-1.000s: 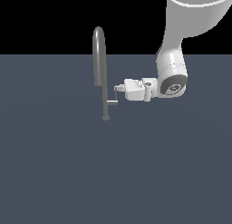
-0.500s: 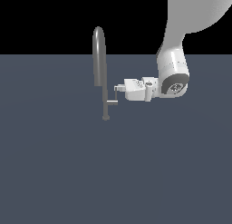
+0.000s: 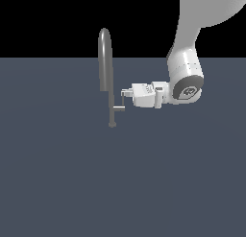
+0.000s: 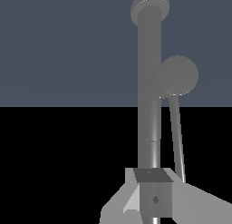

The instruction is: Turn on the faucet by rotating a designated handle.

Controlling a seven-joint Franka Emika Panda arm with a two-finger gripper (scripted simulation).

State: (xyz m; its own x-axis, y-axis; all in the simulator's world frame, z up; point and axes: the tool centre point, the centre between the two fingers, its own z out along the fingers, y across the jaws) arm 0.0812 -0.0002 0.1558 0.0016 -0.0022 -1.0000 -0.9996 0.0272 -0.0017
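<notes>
The faucet [image 3: 104, 58] is a tall grey tap with an arched spout, and its thin stem runs down to a small round base [image 3: 112, 124]. The handle [image 3: 120, 107] is a thin L-shaped lever: a short stub off the stem, then a slim bar rising from it. My white gripper [image 3: 124, 93] lies level on the exterior view's right, its tips at the top end of that bar. In the wrist view the faucet [image 4: 149, 82] stands straight ahead, and the handle [image 4: 176, 132] runs beside my gripper [image 4: 153, 187]. The fingers look pressed together with nothing between them.
A flat dark blue-grey floor [image 3: 57, 183] spreads all around the faucet. My white arm [image 3: 185, 73] comes down from the upper part of the exterior view's right.
Hardly anything differs. The wrist has crept slightly higher and towards the exterior view's right. The handle's bar stands as it did.
</notes>
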